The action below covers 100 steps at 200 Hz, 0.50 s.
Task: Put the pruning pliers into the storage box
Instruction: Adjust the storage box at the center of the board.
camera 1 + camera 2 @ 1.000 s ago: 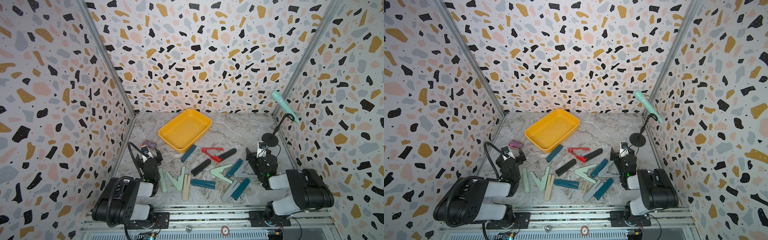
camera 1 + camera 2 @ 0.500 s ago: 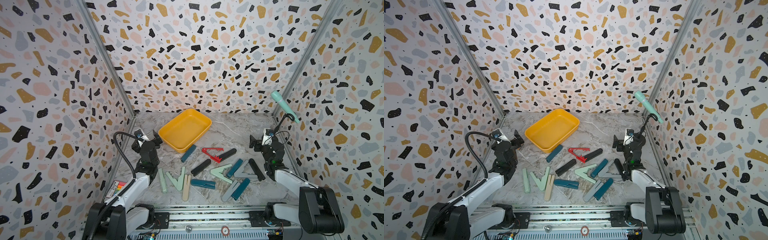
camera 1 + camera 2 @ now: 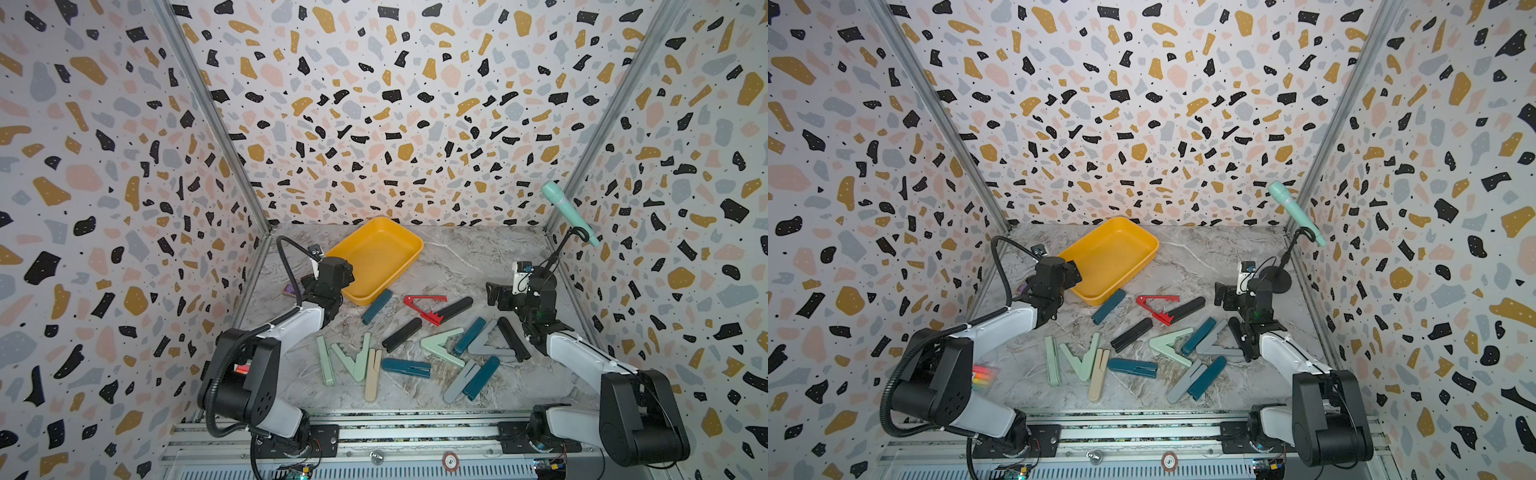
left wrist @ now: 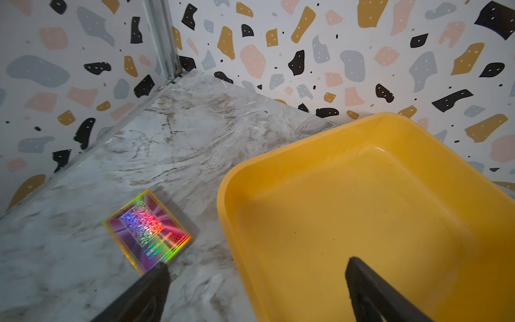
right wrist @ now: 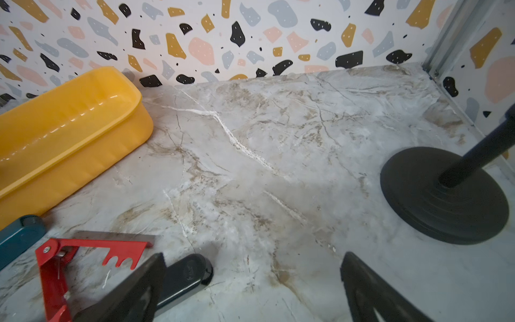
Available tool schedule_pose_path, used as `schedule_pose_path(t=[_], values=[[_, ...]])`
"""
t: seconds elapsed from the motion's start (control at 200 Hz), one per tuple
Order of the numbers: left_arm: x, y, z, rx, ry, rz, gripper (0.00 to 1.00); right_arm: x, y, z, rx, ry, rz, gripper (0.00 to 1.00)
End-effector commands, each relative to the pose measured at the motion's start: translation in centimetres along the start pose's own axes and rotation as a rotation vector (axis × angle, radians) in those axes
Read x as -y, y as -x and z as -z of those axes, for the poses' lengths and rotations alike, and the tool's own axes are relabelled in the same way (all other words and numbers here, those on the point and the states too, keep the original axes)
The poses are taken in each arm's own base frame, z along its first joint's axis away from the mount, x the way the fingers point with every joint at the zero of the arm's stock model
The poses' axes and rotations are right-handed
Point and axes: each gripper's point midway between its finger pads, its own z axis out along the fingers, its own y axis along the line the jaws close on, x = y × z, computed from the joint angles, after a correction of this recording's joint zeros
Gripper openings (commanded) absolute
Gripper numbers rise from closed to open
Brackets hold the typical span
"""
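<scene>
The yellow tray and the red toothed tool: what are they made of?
The yellow tray looks like moulded plastic, smooth and slightly glossy: soft highlights follow its rounded walls. The red toothed tool is thin and flat, matte, with a screw at the hinge; painted metal or hard plastic, I cannot tell which.

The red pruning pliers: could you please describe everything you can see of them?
The red pruning pliers lie flat on the marble tabletop, open in a V, between the yellow plastic tray and the right pincer. Two red arms meet at a silver-screwed hinge; their inner edges are toothed, and a grey shadow lies beside one arm. A black tool seems to touch one arm's tip. Nothing grips them.
</scene>
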Motion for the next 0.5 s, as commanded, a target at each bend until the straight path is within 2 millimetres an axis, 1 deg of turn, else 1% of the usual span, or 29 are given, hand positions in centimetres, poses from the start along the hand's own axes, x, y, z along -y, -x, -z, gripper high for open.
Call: schedule_pose_path(t=[0.0,0.095,0.225,0.29,0.405,0.496], values=[[1.3,-0.3,-1.0,-0.060,-0.015,0.010,0.94,0.2,0.7,0.3,-0.003,-0.017,-0.018,0.99],[1.2,-1.1,-1.9,-0.094,0.015,0.035,0.92,0.4,0.8,0.4,-0.002,-0.033,-0.014,1.00],[1.5,-1.8,-2.5,-0.125,0.021,0.060,0.88,1.3,0.8,0.6,-0.002,-0.080,-0.014,1.00],[1.3,-2.4,-2.7,-0.150,0.033,0.069,0.86,1.5,0.8,0.7,-0.003,-0.092,-0.015,1.00],[0.8,-3.4,-2.5,-0.175,0.055,0.084,0.86,2.2,0.6,0.8,-0.008,-0.114,-0.022,1.00],[0.7,-4.2,-2.8,-0.187,0.058,0.094,0.86,2.8,0.3,0.8,-0.011,-0.128,-0.032,1.00]])
